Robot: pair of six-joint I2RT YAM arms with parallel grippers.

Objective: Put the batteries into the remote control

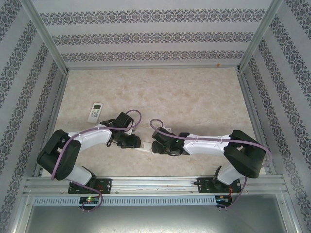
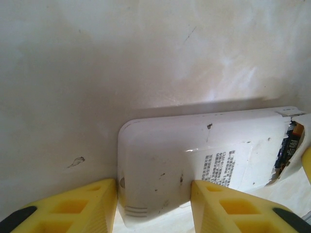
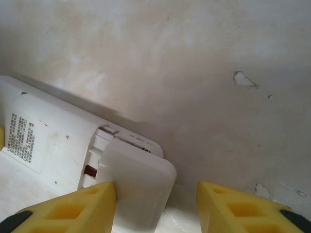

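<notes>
The white remote control [image 1: 146,146] lies back up on the table between my two grippers. In the left wrist view the remote control [image 2: 194,150] shows a printed label, and a dark and orange battery [image 2: 291,144] sits in its open end. My left gripper [image 2: 154,194] straddles the other end, one finger beside the end and one over the back. My right gripper [image 3: 156,194] stands open around a white battery cover [image 3: 138,184] half over the compartment. Its left finger touches the cover and the right finger stands apart. A reddish battery end [image 3: 90,170] shows beside the cover.
A second white remote [image 1: 95,112] with a small screen lies at the back left of the marble-patterned table [image 1: 194,97]. Metal frame rails [image 1: 146,183] and patterned walls enclose the table on all sides.
</notes>
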